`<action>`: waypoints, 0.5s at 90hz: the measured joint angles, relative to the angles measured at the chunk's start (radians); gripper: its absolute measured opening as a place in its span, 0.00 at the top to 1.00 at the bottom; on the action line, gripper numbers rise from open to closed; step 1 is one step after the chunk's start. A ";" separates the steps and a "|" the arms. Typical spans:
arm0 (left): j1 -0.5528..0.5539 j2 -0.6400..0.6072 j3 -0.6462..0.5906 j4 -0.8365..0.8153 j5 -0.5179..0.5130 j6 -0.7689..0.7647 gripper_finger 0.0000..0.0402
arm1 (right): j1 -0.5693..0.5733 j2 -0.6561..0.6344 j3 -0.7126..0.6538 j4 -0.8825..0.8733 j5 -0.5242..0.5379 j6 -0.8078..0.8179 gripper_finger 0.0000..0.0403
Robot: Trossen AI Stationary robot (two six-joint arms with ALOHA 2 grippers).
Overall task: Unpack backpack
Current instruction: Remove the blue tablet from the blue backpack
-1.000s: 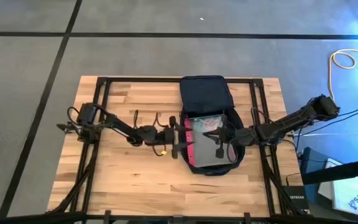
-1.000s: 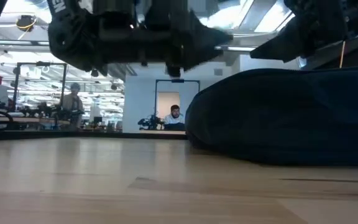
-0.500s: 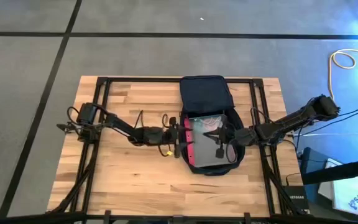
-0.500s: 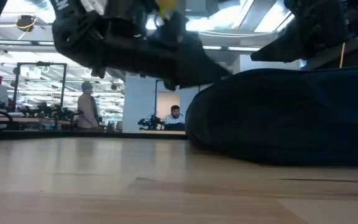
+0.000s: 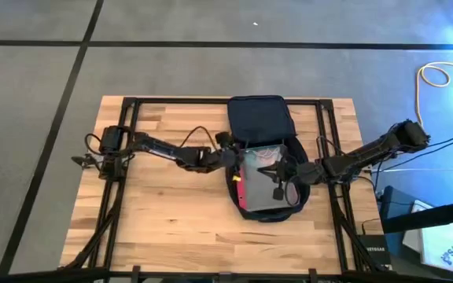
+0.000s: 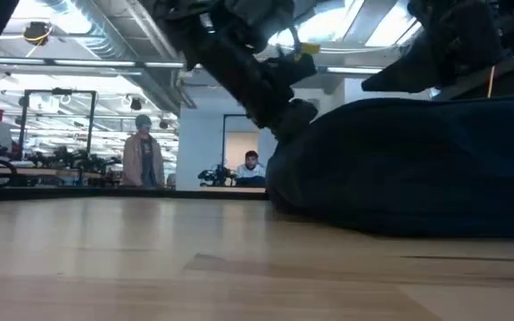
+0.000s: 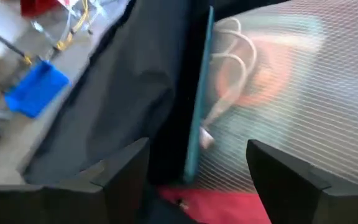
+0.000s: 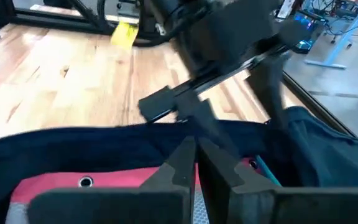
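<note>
Left gripper (image 5: 233, 159) sits at the open mouth of the large dark navy soft fabric backpack (image 5: 259, 124); in its wrist view we see its two dark fingers (image 7: 124, 167) spread apart with nothing pinched, straddling the bag's edge and the clear mesh zip pouch with red edge (image 7: 278, 106). Right gripper (image 5: 278, 174) is over the same pouch from the opposite side; its fingers (image 8: 180, 167) look pressed together, and we cannot tell if they pinch anything.

Counts: we see one backpack, lying flat near the middle of the light wooden butcher-block table (image 5: 163, 212), between the two grippers; one pouch in its opening; two arms. Inside the pouch a coiled white cable (image 7: 232, 59) and an orange blur show. Two people (image 6: 141, 159) are in the room behind, one standing, one seated.

We read "NETGEAR" on the black box at the table's lower right. One yellow tag (image 6: 304, 51) hangs on the left arm.
</note>
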 joint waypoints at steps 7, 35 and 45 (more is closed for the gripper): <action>-0.001 0.022 0.026 -0.024 -0.025 0.090 0.36 | 0.000 0.000 0.000 -0.003 0.000 0.000 1.00; 0.027 0.103 0.084 -0.137 -0.010 0.057 0.36 | 0.000 0.000 0.001 0.004 0.010 0.000 1.00; 0.040 0.130 0.086 -0.113 -0.036 0.024 0.37 | 0.000 0.000 0.001 0.005 0.012 0.000 1.00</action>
